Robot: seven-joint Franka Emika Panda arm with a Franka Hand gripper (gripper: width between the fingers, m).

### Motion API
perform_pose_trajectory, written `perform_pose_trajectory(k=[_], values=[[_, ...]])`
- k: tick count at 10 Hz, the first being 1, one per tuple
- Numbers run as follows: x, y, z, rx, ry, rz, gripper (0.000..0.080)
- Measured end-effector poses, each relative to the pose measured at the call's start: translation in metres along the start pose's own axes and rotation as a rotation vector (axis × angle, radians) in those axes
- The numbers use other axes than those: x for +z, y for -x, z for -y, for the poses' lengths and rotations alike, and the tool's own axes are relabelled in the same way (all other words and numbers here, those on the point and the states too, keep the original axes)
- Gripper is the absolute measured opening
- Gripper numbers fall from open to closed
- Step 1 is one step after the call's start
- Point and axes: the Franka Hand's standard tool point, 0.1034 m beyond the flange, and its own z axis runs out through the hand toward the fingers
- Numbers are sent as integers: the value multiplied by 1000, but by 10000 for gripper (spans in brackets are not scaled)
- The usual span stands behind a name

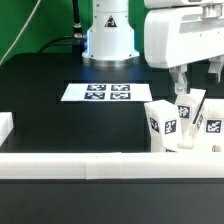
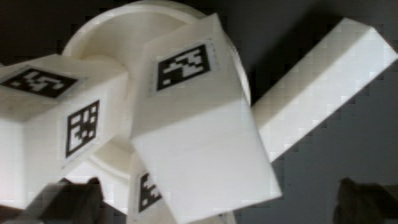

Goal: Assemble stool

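Black table [image 1: 40, 90], marker board [image 1: 98, 92] mid-surface; stool legs [image 1: 162, 122] upright by border rail [image 1: 80, 162] (handy reach); gripper [image 1: 186, 98] hovering above, grip open and empty.

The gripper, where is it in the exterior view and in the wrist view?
Exterior view: the gripper hangs at that view's right, over the white blocky tagged stool legs.
Wrist view: only dark fingertips show at the picture's edge.
Shared landmark: the legs.
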Motion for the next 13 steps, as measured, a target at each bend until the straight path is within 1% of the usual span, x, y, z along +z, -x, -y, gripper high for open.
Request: perform_pose_trajectory(k=[2,3,4,5,6,7,8,9,13], values=[[0,2,-2,-114,6,5,649],[1,2,0,-116,-1,17,649],[5,2,2,-131,-14,41,649],[6,4,-1,-139,-14,42,649],[6,7,-2,-132,-20,54,649],[7,12,5,-126,-49,137,649],[7,9,5,-135,-57,162,649],[8,10,0,-132,-49,149,649],[11,17,-6,-127,-51,154,649]])
